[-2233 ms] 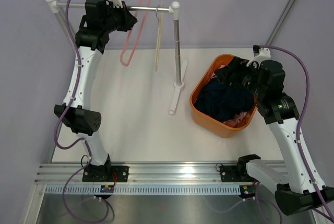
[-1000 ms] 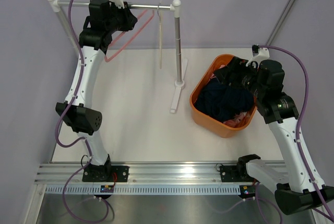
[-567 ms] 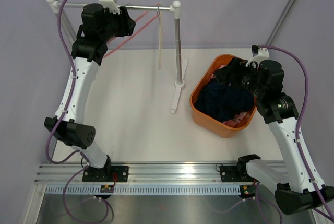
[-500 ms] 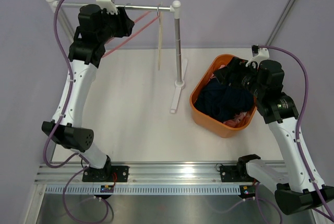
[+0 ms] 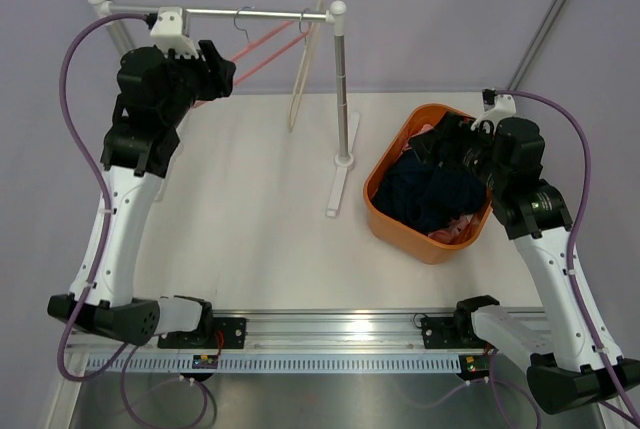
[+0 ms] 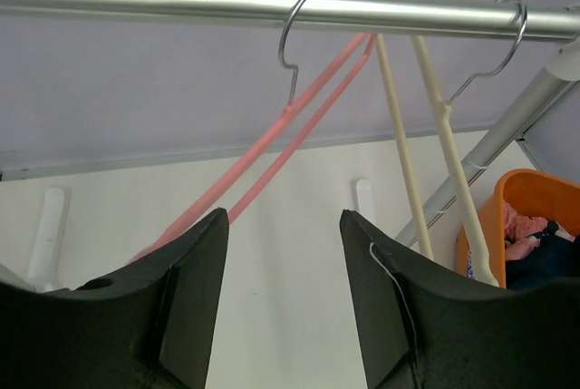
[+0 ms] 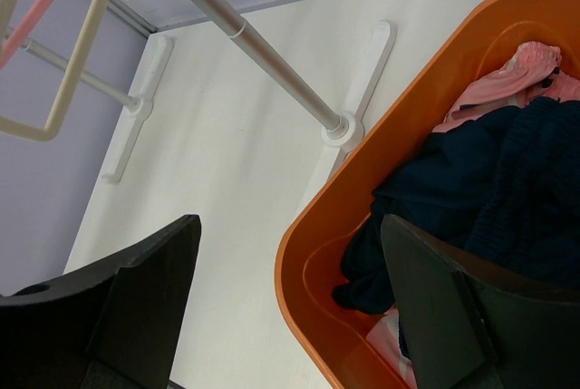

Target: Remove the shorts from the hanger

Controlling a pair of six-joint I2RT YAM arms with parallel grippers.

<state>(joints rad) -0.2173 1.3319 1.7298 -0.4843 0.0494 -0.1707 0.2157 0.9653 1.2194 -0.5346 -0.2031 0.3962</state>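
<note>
Both shorts lie in the orange basket (image 5: pixel 378 207): the plain navy shorts (image 5: pixel 430 194) on top, the pink patterned shorts (image 5: pixel 455 230) showing at the edges. A bare pink hanger (image 5: pixel 262 44) and a bare cream hanger (image 5: pixel 297 89) hang on the metal rail (image 5: pixel 270 15). My left gripper (image 5: pixel 222 71) is open and empty just below the rail; in the left wrist view the pink hanger (image 6: pixel 272 149) slants down behind its left finger (image 6: pixel 195 298). My right gripper (image 5: pixel 440 139) is open and empty above the basket's far left rim (image 7: pixel 313 253), beside the navy shorts (image 7: pixel 489 189) and pink shorts (image 7: pixel 507 81).
The rack's upright pole (image 5: pixel 343 89) stands on a white foot (image 5: pixel 336 189) between the hangers and the basket. A second post (image 5: pixel 120 44) holds the rail's left end. Purple walls close the back and sides. The arm bases sit on a metal track (image 5: pixel 330 334) at the near edge.
My left gripper has opened, let go of the pink hanger and drawn back down and left from the rail. Both hangers now swing on the rail. The right arm has stayed put.
</note>
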